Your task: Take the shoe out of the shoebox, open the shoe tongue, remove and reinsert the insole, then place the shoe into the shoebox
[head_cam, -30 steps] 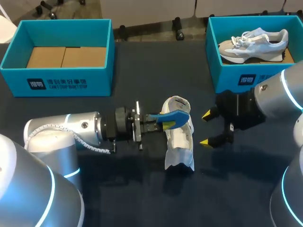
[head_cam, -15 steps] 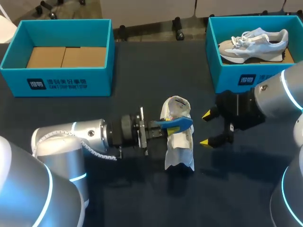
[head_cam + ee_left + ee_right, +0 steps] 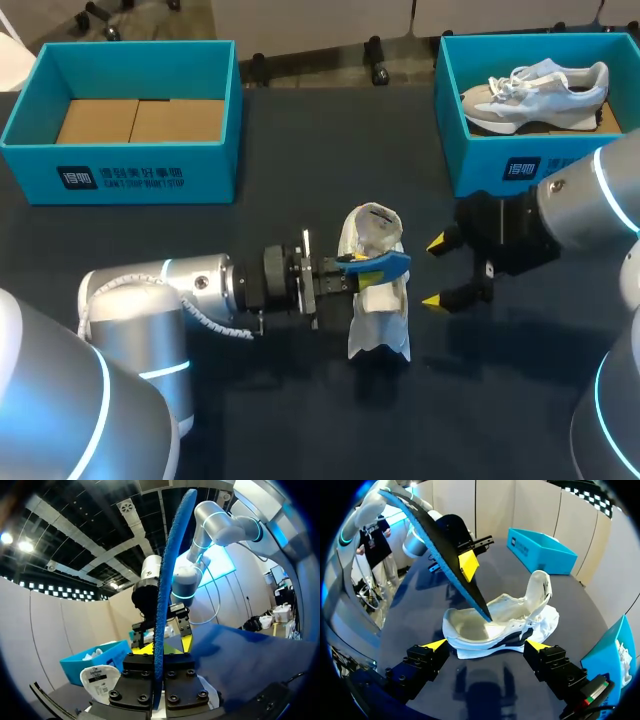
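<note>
Head view: a white shoe (image 3: 380,300) lies near the middle of the dark desk (image 3: 300,420). Its tongue (image 3: 372,222) is folded up at the end nearer the far edge. The left hand (image 3: 340,278) reaches in from the left edge and is closed on a blue insole (image 3: 385,264), held across the shoe's mouth. The right hand (image 3: 437,270) sits just beside the shoe on the opposite side, fingers spread wide and empty, probably placed to steady the shoe. An empty teal left shoebox (image 3: 130,48) stands at the far left corner. The right shoebox (image 3: 500,150), at the far right corner, holds a second shoe (image 3: 535,90).

Left wrist view: the insole stands edge-on, pinched between both fingers and rising ahead of them. Gripping one end likely leaves the rest free to steer.

Right wrist view: the insole slants down, its narrow end touching inside the shoe's opening, which the raised tongue leaves clear. The right hand's yellow tips both stand on the same side of the shoe without touching it. Whether the insole is coming out or going in cannot be told.
</note>
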`<action>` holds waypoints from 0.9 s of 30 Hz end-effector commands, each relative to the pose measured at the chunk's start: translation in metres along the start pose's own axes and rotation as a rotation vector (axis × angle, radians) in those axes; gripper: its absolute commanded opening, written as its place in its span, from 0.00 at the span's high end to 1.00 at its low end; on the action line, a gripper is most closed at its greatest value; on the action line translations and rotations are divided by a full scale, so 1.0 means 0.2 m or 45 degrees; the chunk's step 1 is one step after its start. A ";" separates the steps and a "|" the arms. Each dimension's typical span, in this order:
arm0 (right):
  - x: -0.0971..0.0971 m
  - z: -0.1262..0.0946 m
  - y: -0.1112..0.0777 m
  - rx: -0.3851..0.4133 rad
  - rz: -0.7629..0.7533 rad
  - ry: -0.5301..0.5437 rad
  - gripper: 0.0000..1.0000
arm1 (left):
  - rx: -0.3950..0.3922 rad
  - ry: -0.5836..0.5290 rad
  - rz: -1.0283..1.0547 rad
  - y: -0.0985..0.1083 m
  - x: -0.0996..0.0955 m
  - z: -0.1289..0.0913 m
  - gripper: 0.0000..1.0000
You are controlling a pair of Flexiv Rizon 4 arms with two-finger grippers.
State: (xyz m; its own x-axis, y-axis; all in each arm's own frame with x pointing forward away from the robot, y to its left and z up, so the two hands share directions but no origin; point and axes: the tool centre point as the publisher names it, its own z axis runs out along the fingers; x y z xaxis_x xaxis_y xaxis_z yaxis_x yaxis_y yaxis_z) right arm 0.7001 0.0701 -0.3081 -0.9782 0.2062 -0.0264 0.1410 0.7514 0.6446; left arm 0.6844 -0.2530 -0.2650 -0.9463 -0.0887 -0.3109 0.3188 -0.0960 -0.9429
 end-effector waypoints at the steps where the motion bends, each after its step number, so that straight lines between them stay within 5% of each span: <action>1: 0.00 0.00 0.00 0.000 0.000 -0.001 0.00 | -0.013 -0.008 0.002 -0.02 0.02 -0.05 1.00; 27: 0.00 0.00 0.00 0.000 0.000 -0.001 0.00 | -0.041 -0.015 -0.016 0.01 0.06 -0.14 1.00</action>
State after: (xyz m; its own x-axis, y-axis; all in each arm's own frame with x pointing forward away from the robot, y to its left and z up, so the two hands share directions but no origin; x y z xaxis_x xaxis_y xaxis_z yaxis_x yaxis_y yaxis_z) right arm 0.7001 0.0701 -0.3081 -0.9782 0.2060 -0.0265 0.1408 0.7514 0.6446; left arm 0.6725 -0.2266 -0.2724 -0.9492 -0.0995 -0.2986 0.3057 -0.0653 -0.9499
